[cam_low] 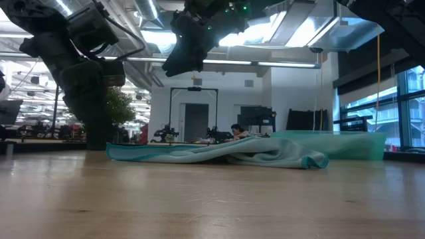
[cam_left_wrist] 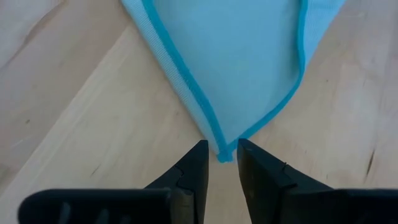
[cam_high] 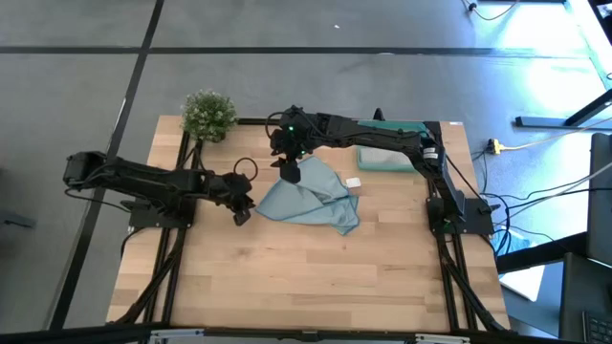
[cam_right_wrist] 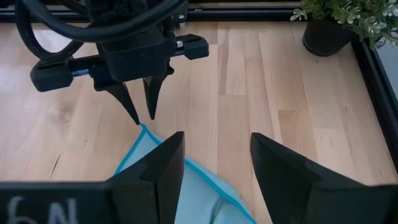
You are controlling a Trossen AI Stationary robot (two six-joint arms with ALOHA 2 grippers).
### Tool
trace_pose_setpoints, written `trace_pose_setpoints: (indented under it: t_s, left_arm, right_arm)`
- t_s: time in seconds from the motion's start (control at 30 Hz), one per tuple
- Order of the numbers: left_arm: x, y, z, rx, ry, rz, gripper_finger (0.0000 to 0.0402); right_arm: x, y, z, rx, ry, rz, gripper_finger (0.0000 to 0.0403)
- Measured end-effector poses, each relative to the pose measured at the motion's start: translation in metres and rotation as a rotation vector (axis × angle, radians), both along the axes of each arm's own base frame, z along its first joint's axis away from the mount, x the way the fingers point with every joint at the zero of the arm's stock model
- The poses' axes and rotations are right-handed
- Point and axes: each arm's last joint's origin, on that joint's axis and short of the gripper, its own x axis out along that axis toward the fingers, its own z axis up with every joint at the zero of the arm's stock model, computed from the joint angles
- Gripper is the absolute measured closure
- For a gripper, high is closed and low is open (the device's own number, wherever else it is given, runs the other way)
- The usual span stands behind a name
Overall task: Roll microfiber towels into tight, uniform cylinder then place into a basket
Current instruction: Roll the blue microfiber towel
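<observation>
A light blue towel (cam_high: 311, 196) with a darker blue hem lies crumpled and partly folded on the wooden table; its small white tag (cam_high: 352, 182) is on the side toward the basket. My left gripper (cam_left_wrist: 222, 149) is low at the towel's left corner (cam_left_wrist: 222, 153), slightly open, with one fingertip on each side of the corner's tip. My right gripper (cam_right_wrist: 214, 140) hangs open above the towel's far part, holding nothing. The teal basket (cam_high: 406, 127) stands at the far right with a pale grey-blue towel (cam_high: 382, 159) lying in it. My left gripper comes at the towel's left corner (cam_right_wrist: 142, 127) slanting down from the table's left, its fingertips (cam_left_wrist: 198, 149) level with the corner's hemmed tip. I cannot tell whether they touch the cloth. The corner lies flat on the table.
A small potted plant (cam_high: 208, 115) stands at the far left corner. Black frame rails (cam_high: 182, 182) run along the table's left, right and far sides. Bare wood stretches across the whole near half of the table (cam_high: 316, 277).
</observation>
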Motion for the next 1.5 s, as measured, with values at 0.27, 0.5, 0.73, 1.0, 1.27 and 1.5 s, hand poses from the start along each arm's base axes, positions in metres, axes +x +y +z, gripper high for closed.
trace_pose_setpoints:
  t_s: [0.27,0.5,0.73,1.0,1.27,1.5]
  left_arm:
    - [0.009,0.001,-0.011,0.013,0.025,-0.023,0.0321]
    - [0.011,0.001,-0.022,0.004,0.085,-0.02,0.0321]
    - [0.013,0.001,-0.029,-0.001,0.12,-0.017,0.0321]
    - [0.016,0.002,-0.029,-0.032,0.103,0.048,0.0382]
    - [0.025,0.003,-0.011,-0.021,0.096,0.031,0.0399]
    - [0.035,0.004,0.024,0.044,0.084,-0.043,0.04]
  right_arm:
    - [0.0,0.0,0.0,0.003,0.005,-0.002,0.0218]
    - [0.0,0.0,-0.001,0.004,0.007,-0.002,0.0218]
    - [0.0,0.0,-0.001,0.003,0.008,-0.002,0.0218]
    - [-0.001,0.0,-0.001,0.004,0.021,0.0,0.0218]
    - [-0.009,0.003,-0.013,-0.142,0.105,0.234,0.0218]
    - [-0.012,0.008,-0.051,-0.187,0.081,0.468,0.0218]
